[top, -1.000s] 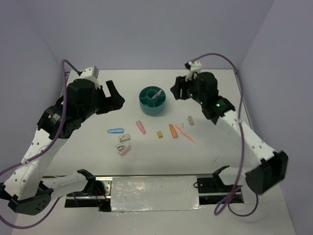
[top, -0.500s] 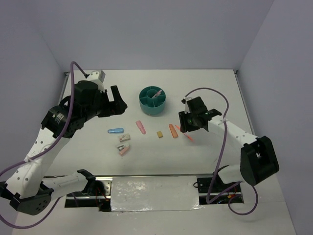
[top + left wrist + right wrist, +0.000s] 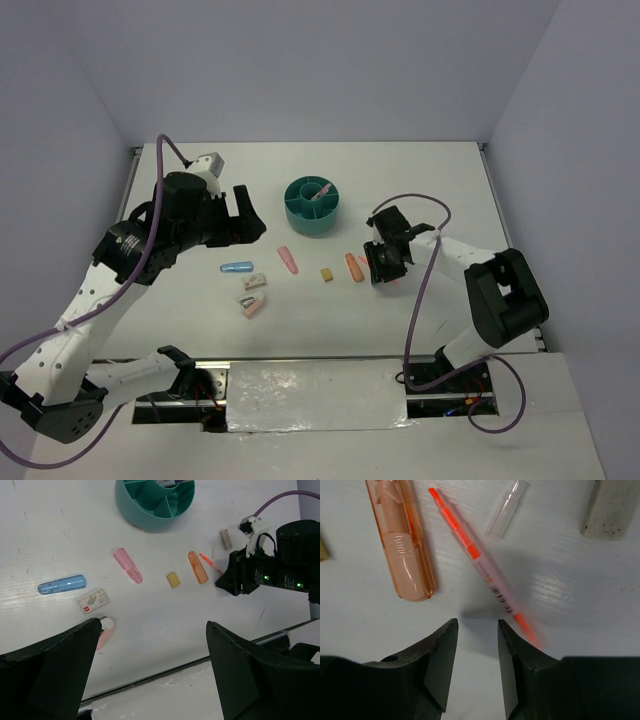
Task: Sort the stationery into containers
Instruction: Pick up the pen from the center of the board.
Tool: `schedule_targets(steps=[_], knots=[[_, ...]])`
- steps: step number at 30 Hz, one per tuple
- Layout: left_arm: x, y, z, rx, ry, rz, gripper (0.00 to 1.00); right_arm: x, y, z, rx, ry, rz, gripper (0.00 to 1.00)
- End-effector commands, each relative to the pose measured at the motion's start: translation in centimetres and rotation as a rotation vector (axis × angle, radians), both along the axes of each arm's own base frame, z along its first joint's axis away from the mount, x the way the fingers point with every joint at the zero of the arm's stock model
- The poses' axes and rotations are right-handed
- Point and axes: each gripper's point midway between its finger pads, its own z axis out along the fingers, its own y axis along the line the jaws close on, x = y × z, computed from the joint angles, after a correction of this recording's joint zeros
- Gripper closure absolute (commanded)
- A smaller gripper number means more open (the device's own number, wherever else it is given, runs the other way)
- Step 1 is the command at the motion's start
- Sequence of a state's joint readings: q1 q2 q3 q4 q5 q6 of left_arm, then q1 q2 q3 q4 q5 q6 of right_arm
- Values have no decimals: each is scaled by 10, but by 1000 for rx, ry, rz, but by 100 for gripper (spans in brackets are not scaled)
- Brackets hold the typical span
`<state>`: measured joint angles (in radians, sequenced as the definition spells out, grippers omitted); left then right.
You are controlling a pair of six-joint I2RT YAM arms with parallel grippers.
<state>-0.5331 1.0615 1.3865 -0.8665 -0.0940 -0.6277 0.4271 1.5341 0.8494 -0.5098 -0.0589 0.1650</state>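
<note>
- Low over the table's right half, the right gripper (image 3: 475,626) has its fingers part-way apart with nothing between them.
- The orange pen (image 3: 485,575) lies flat and slanted just beyond the tips, its point end between the orange capsule (image 3: 402,545) and a clear cap (image 3: 506,509) (both close).
- Best, I judge, to straddle the barcoded barrel with the jaws turned across it, clench, then carry it to the teal tub (image 3: 310,222).
- The left gripper (image 3: 152,627) hangs spread wide, empty.
</note>
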Motion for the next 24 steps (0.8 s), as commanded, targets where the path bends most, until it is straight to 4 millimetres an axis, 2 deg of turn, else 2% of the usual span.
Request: schedule_targets(steps=[1,5,9,11,12,14,19,22,24], knots=[[-1,-2,14,-22,-57,-32,1,10,-1,-3,-14,-27,-8,55],[-2,-3,13,-21,-55,-40,1,13,4,6,9,-43,3,55],[-1,-2,10,-14,-54,-42,1,18,11,28,47,-71,23,55],[-1,-3,10,-14,-55,-44,1,21,7,33,22,-80,10,55],[0,-3,10,-10,-56,-48,1,26,6,39,18,-103,7,55],[1,-5,10,-12,-56,-53,1,35,-3,42,-31,-139,-17,51],[3,-9,13,-6,-63,-76,1,60,-8,48,-92,-197,-15,47],[4,-6,15,11,-70,-78,1,70,-7,52,-104,-224,21,45],[3,-5,16,23,-74,-85,1,76,-13,50,-129,-236,42,44]])
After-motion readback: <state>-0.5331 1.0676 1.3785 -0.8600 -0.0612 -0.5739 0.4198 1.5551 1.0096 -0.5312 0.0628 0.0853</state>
